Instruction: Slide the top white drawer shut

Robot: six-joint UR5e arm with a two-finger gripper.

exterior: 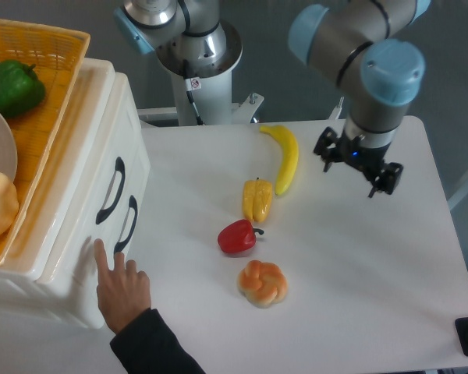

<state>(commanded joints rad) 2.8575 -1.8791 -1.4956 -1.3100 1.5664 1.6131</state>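
Surface: a white table (359,273).
Just right of the hand (123,290): red pepper (236,237), bun (262,282).
Farther right: yellow pepper (257,199), banana (285,156).

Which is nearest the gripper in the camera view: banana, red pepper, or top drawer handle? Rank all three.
From the gripper:
1. Banana, just to its left in the picture.
2. Red pepper, lower left, mid-table.
3. Top white drawer handle, far left on the drawer front.
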